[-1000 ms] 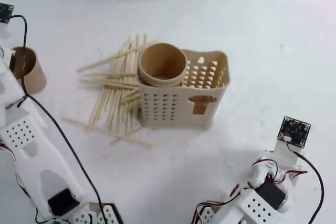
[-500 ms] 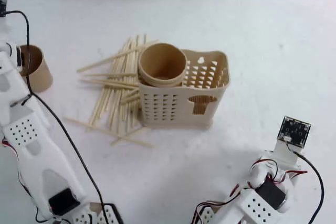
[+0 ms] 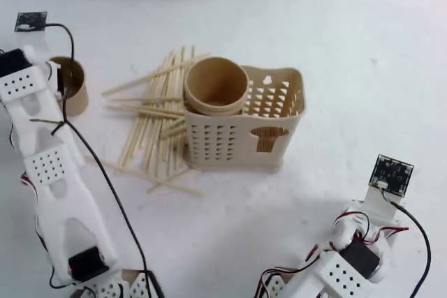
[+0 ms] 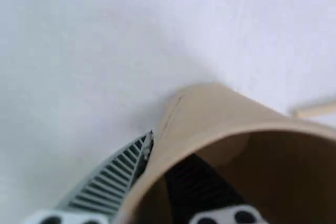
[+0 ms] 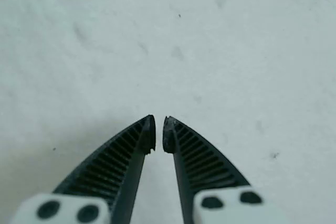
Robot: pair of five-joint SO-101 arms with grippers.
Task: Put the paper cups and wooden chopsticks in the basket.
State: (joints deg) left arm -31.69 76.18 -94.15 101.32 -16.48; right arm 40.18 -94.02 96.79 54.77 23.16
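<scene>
As left gripper (image 4: 164, 148) clamps paper cup (image 4: 220, 114) wall, jaws near-closed

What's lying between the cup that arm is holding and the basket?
A loose heap of chopsticks lies between the cup and the basket, in the high view.

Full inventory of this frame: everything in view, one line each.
Perforated plastic basket: one, cream, mid-table, upright.
Paper cups in the basket: a nested stack, brown, upright at the basket's left end.
Held paper cup: one, brown, at the table's left side.
Wooden chopsticks: loose pile, too many to count, pale wood, on the table left of the basket.
Table: one, white.
Left end effector: one, shut on the held paper cup's wall, one finger inside, one outside.
Right end effector: one, black, shut, over bare table.
</scene>
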